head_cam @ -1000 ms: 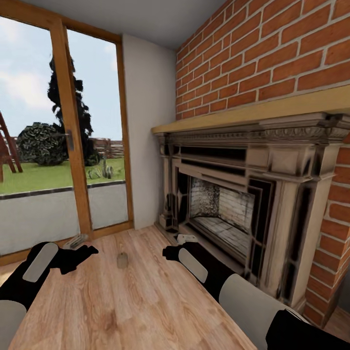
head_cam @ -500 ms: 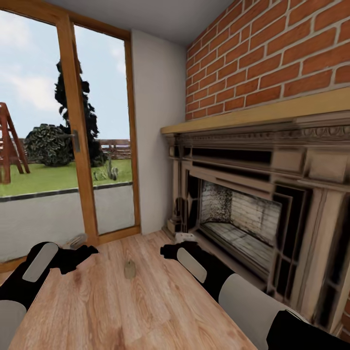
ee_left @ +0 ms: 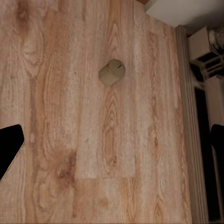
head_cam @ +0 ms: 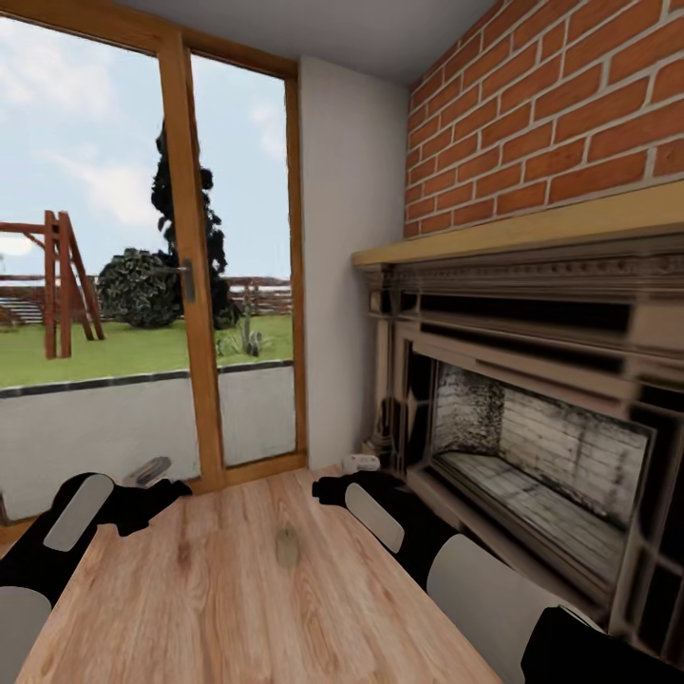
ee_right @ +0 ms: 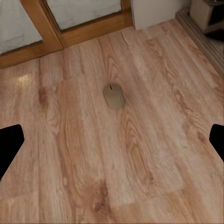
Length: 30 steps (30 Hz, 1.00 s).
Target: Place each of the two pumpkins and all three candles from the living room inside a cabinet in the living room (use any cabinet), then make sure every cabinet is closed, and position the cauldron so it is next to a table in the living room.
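On the wooden floor point(head_cam: 237, 608) between our arms, near the glazed door point(head_cam: 190, 285) and the fireplace point(head_cam: 532, 456), one beige candle point(head_cam: 286, 546) stands uncollected. Our left pincer point(head_cam: 161, 494) and right pincer point(head_cam: 328, 491) spread wide, both empty. We judge this candle still needs grasping and storing in a cabinet.

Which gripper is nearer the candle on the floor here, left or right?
Right, slightly. In the head view the candle stands on the wood floor between both arms; the right gripper is just beyond it to its right, the left gripper farther off to its left.
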Tool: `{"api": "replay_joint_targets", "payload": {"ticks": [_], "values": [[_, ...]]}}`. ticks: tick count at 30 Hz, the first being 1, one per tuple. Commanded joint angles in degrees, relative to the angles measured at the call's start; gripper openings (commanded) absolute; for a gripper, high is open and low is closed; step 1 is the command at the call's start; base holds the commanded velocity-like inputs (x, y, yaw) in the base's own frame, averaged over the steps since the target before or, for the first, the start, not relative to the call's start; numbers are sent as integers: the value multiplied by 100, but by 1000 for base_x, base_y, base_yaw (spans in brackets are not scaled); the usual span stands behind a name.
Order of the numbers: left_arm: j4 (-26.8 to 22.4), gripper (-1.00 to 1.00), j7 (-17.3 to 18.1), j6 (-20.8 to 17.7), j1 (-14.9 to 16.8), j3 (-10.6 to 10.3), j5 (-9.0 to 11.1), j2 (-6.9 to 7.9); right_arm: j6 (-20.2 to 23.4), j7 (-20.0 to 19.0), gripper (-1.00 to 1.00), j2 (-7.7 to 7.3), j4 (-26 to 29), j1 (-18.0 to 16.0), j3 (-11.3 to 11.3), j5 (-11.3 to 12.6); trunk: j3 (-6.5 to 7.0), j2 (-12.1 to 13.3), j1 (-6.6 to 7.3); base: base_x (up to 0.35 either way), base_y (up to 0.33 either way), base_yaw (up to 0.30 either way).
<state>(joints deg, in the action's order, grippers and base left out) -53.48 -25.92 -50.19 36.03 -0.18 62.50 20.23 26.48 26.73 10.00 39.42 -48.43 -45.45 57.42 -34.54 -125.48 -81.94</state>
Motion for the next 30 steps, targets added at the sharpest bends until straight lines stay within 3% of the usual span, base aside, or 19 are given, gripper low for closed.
{"api": "replay_joint_targets", "payload": {"ticks": [1,11,18,21,26,30], "values": [[-7,100,-54,-8,2,-1,60,4,6,45,100,0,4,-8,-17,41,-7,-3,-2,302,160,35],[-5,100,-50,-8,3,-1,60,9,9,46,100,0,5,-8,-16,41,-6,-3,-2,316,112,3],[-4,100,-45,-8,3,-3,69,108,16,120,100,0,-54,-8,-16,54,-6,-3,-2,322,102,0],[26,100,120,-60,1,1,67,144,83,151,100,0,-93,-8,-13,99,-6,-3,-2,322,103,0],[376,100,688,-201,2,97,29,162,162,299,100,0,-102,-8,-9,126,-6,-3,-2,290,174,0],[427,100,783,-214,2,110,20,168,172,343,100,0,-103,-8,-8,132,-6,-3,-2,222,251,0]]}}
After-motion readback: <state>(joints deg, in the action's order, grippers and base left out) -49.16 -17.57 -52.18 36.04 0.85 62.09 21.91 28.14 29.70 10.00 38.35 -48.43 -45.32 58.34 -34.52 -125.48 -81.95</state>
